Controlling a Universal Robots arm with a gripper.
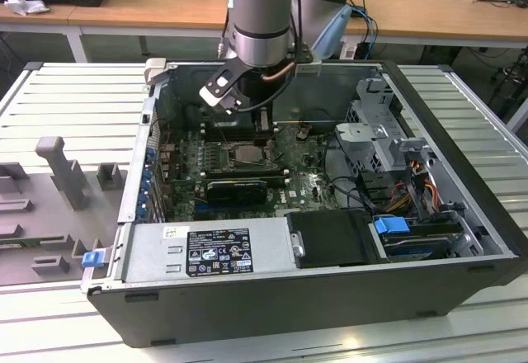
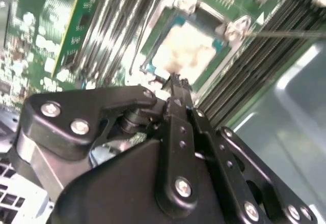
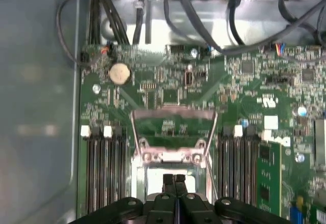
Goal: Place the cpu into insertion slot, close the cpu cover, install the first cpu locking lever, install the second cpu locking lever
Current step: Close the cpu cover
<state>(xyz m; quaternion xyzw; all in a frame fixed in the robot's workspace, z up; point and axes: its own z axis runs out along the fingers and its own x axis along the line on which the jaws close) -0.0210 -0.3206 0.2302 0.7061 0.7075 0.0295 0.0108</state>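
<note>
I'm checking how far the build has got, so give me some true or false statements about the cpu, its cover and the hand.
1. The cpu sits in the insertion slot. True.
2. The cpu cover lies flat over the cpu. False: it stands raised, and the board shows through its cut-out.
3. The hand has its fingers spread wide. False: they are pressed together.
4. A round silvery battery sits on the board. True.
</note>
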